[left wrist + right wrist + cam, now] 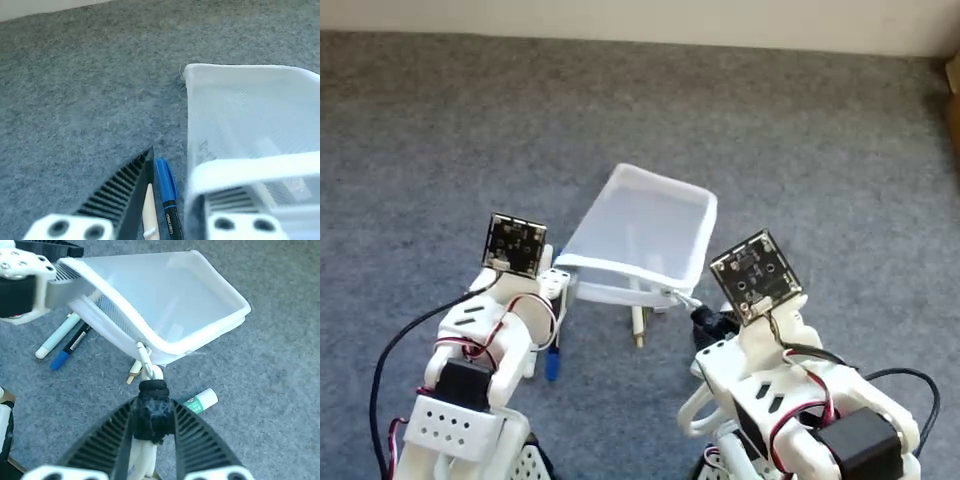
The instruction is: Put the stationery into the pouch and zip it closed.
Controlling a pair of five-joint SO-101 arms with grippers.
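Observation:
The white mesh pouch lies mid-table, its mouth toward the arms and held up off the carpet. My right gripper is shut on the black zipper pull at the mouth's right corner; in the high view it sits just below that corner. My left gripper is open: its white finger is inside the mouth under the rim, its black finger outside. Beneath it lie a blue pen and a cream pen. A green-and-white glue stick rests by the right gripper.
A pale wooden stick lies on the grey carpet just before the pouch mouth. A wall edge runs along the far side. Open carpet surrounds the pouch to the left, right and behind.

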